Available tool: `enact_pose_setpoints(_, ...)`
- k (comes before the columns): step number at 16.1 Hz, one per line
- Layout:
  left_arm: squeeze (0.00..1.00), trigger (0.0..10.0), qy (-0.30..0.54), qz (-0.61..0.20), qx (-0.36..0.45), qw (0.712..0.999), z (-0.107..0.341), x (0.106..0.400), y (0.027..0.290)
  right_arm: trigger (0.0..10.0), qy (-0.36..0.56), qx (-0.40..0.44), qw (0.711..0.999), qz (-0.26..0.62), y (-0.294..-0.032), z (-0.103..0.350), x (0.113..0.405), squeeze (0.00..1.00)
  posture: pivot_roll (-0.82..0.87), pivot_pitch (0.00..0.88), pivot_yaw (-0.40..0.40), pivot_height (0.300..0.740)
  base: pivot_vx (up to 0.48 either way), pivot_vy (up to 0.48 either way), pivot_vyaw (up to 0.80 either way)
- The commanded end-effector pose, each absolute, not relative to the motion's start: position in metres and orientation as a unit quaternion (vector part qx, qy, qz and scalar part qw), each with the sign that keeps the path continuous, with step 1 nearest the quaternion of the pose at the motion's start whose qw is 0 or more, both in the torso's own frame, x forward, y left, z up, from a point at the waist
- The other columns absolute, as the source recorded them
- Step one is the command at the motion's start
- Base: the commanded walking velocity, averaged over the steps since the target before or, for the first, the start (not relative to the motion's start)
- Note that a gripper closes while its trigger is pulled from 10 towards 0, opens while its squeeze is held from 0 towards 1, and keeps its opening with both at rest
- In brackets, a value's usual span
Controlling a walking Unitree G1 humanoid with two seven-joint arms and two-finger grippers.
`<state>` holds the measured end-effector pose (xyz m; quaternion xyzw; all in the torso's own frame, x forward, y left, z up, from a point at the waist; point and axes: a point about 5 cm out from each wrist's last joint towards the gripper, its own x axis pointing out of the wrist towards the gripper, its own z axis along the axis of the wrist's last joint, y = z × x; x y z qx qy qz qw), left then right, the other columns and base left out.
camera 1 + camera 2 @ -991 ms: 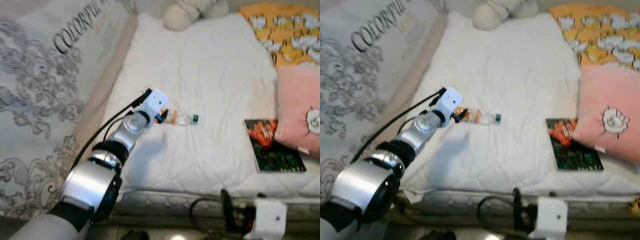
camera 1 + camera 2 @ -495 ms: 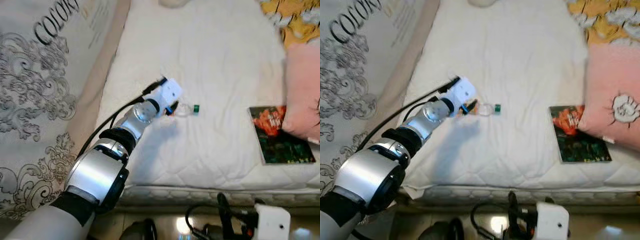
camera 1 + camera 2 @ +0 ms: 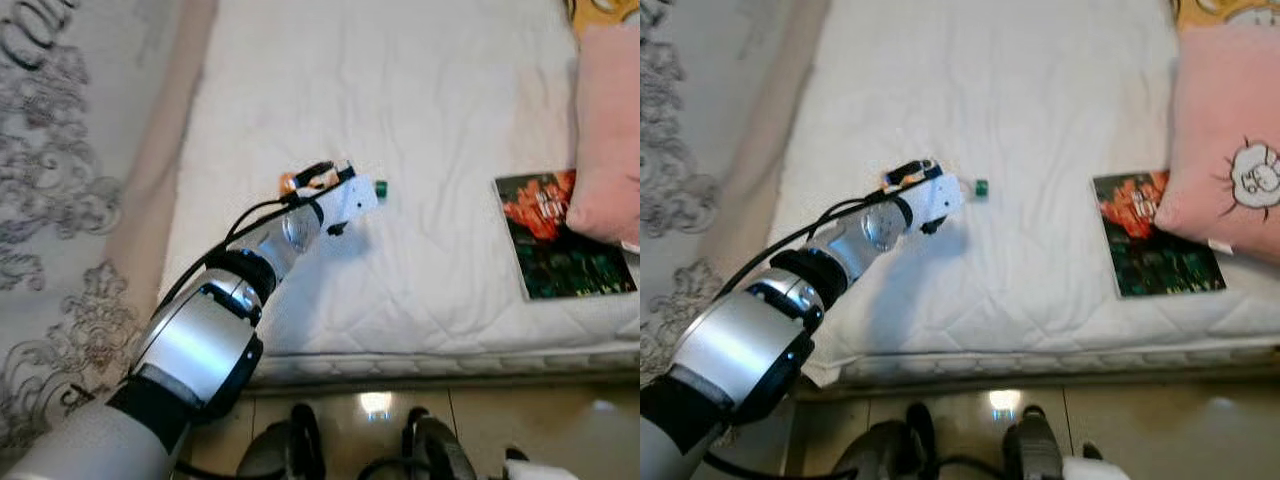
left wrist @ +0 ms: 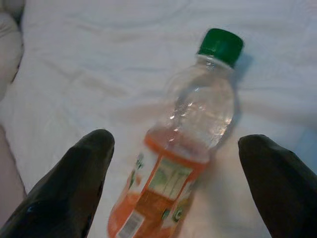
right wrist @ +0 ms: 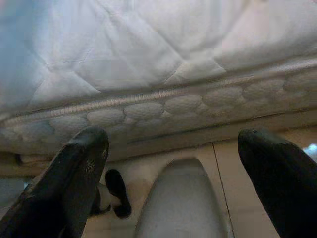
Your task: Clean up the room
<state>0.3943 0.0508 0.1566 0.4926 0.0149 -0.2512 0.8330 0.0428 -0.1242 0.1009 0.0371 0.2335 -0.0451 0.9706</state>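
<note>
left wrist view, bottle (image 4: 190, 144) base cut off, left pincer (image 4: 173, 188) spread

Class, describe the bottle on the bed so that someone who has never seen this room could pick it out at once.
Start at the white quilted mattress. Near its left side, well away from the book and pink pillow on the right, a small clear plastic bottle lies on its side below the left gripper's open black fingers. Its green cap and orange label mark it out.

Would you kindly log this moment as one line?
left end effector: open, hovering above green-capped clear plastic bottle | bottle: lying on white quilted mattress | right end effector: idle
</note>
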Motion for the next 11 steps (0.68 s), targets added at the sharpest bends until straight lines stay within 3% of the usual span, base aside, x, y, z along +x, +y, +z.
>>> enact_pose_setpoints(1,0.00,10.0,0.026,-0.237,0.513,0.825,0.155,0.397,0.061,10.0,0.243,0.047,0.968,-0.038,-0.116,0.103,0.037,0.00,-0.34,0.330,0.183,0.740,0.000,0.000,0.00)
enact_pose_setpoints(4,0.00,10.0,0.040,-0.226,0.535,0.813,0.152,0.397,0.067,10.0,0.261,0.045,0.964,-0.037,-0.114,0.106,0.025,0.00,-0.37,0.353,0.184,0.740,0.000,0.000,0.00)
enact_pose_setpoints(7,0.00,10.0,0.062,-0.210,0.523,0.823,0.148,0.397,0.071,10.0,0.274,0.042,0.960,-0.040,-0.114,0.108,0.016,0.00,-0.39,0.357,0.182,0.740,0.000,0.000,0.00)
enact_pose_setpoints(11,0.00,10.0,0.032,-0.175,0.526,0.832,0.165,0.404,0.073,10.0,0.282,0.040,0.958,-0.041,-0.115,0.108,0.010,0.00,-0.39,0.355,0.183,0.740,0.000,0.000,0.00)
